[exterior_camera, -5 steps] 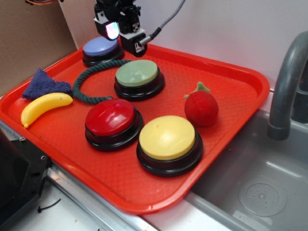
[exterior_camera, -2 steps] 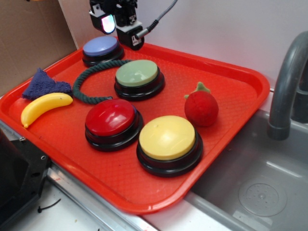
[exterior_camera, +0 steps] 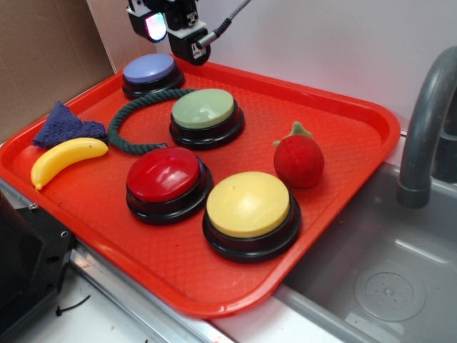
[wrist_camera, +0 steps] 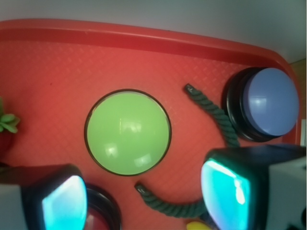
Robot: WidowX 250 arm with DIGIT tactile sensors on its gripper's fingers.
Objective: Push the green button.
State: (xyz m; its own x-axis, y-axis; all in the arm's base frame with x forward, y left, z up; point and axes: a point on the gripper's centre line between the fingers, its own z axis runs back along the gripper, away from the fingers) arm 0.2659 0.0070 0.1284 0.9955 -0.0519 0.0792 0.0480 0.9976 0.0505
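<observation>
The green button [exterior_camera: 203, 108], a pale green dome on a black base, sits in the back middle of the red tray [exterior_camera: 371, 118]. In the wrist view the green button [wrist_camera: 127, 132] lies below and ahead of the fingers, apart from them. My gripper [exterior_camera: 171, 34] hangs above the tray near the green button, with the blue one off to one side. It is open: in the wrist view the gripper [wrist_camera: 144, 199] has its two glowing pads [wrist_camera: 64, 203] wide apart with nothing between them.
A dark green rope [exterior_camera: 125, 121] curves between the blue and green buttons. A red button [exterior_camera: 164, 174] and a yellow button [exterior_camera: 248, 204] stand in front. A banana [exterior_camera: 68, 158], a blue cloth [exterior_camera: 64, 123] and a plush strawberry [exterior_camera: 298, 161] lie on the tray. A sink [exterior_camera: 385, 279] and faucet [exterior_camera: 428, 107] are at the right.
The gripper has risen and drifted left and back, away from the green button. Nothing on the tray has moved.
</observation>
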